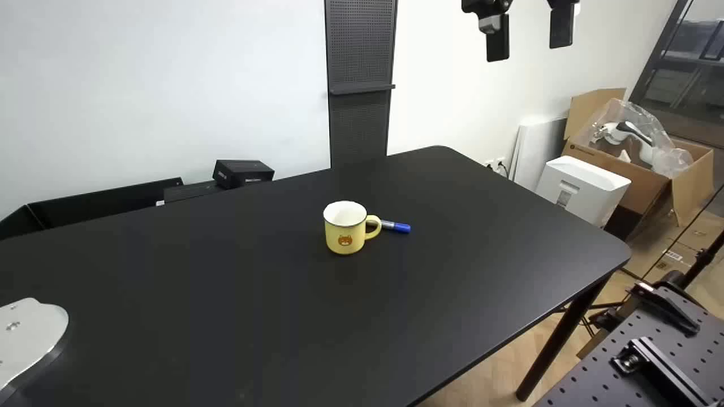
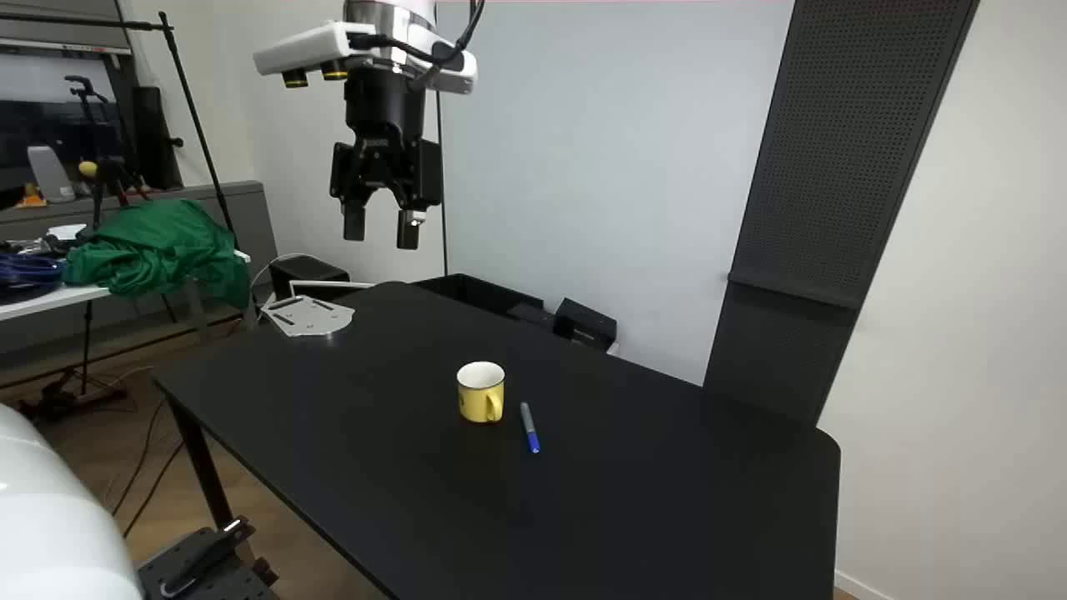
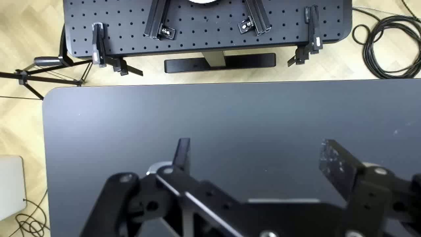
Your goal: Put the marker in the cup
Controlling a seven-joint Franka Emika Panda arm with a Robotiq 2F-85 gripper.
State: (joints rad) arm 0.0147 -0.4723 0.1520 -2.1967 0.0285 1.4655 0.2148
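Note:
The yellow cup [image 1: 336, 242] stands upright on the black table, its pale inside facing up; it also shows in an exterior view [image 2: 477, 406]. The blue marker [image 1: 400, 227] lies flat on the table beside the cup's handle, apart from the cup. In an exterior view the whole marker [image 2: 529, 427] shows, with a grey body and blue end. My gripper [image 2: 381, 235] is open and empty, high above the table. Its fingertips show at the top of an exterior view [image 1: 529, 42] and spread apart in the wrist view [image 3: 256, 144]. Neither cup nor marker can be made out in the wrist view.
A silver metal plate [image 2: 308, 316] sits at one end of the table. Black boxes [image 1: 244, 173] stand behind the table's wall-side edge. A perforated black base [image 3: 210, 33] stands across a gap from the table edge [image 3: 210, 86].

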